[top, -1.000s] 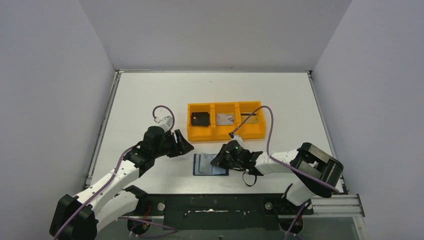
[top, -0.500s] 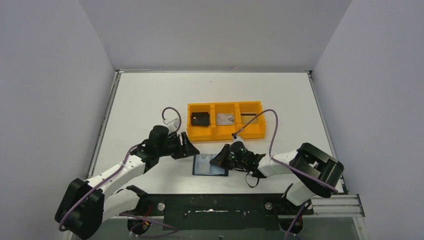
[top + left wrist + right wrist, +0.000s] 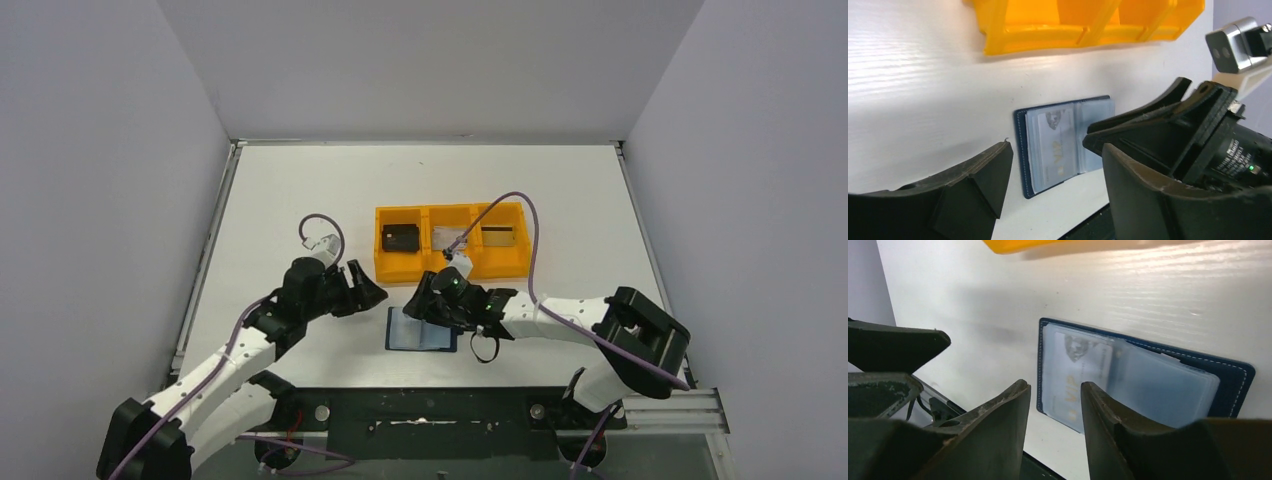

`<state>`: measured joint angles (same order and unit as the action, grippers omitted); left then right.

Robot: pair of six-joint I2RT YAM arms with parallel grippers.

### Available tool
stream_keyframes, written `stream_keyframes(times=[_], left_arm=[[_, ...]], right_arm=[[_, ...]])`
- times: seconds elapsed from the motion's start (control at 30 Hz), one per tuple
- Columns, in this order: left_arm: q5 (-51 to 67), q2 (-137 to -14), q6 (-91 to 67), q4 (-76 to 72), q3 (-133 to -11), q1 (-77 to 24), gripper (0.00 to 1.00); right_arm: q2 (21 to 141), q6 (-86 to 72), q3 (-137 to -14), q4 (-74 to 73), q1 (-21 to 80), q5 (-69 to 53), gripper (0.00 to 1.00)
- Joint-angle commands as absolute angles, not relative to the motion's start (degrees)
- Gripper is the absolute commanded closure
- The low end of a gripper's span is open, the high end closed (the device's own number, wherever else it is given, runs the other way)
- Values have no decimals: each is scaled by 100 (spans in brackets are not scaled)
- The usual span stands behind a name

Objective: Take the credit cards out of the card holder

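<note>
The card holder (image 3: 421, 331) lies open on the table, navy outside with pale blue pockets. A pale card with gold letters (image 3: 1054, 144) sits in its left pocket and also shows in the right wrist view (image 3: 1076, 374). My left gripper (image 3: 371, 291) is open and empty, just left of the holder (image 3: 1023, 150). My right gripper (image 3: 416, 304) is open a little and empty, over the left half of the holder (image 3: 1168, 390). A silver-grey card (image 3: 450, 238) and a gold-tan card with a dark stripe (image 3: 497, 235) lie in the orange tray.
The orange three-compartment tray (image 3: 450, 268) stands just beyond the holder, with a black item (image 3: 400, 237) in its left compartment. The black base rail (image 3: 430, 410) runs along the near table edge. Walls enclose the table.
My right gripper has risen and moved a little left, from the holder's middle to over its left half. My left gripper edged toward the holder, then drew back.
</note>
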<state>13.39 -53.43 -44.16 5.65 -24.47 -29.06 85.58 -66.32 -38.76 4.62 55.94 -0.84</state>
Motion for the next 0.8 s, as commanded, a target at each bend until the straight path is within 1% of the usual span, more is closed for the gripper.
stream_keyframes(times=[0.0, 0.07, 0.2, 0.43, 0.53, 0.63, 0.7, 0.77], left_arm=[[294, -4656, -4399, 1001, -2660, -2844, 31], [59, -4390, -4437, 1168, -2638, -2830, 25], [-279, -4018, -4443, 1503, -2654, -2822, 19], [-521, -3875, -4416, 1659, -2676, -2789, 17], [-583, -3918, -4347, 1663, -2711, -2786, 17], [-555, -4018, -4313, 1620, -2725, -2777, 17], [-524, -4084, -4312, 1607, -2740, -2772, 17], [-496, -4119, -4309, 1607, -2742, -2769, 17]], right_arm=[[8557, -6225, -4662, -814, 5877, 842, 56], [8774, -6247, -5033, -1384, 6018, 1187, 53], [9201, -6313, -5577, -2136, 6256, 1655, 50], [9721, -6345, -6069, -2628, 6351, 1784, 50], [9878, -6303, -6125, -2618, 6363, 1726, 50], [10040, -6201, -6156, -2518, 6361, 1637, 51], [10134, -6231, -6197, -2576, 6357, 1635, 55], [10194, -6298, -6191, -2658, 6363, 1685, 62]])
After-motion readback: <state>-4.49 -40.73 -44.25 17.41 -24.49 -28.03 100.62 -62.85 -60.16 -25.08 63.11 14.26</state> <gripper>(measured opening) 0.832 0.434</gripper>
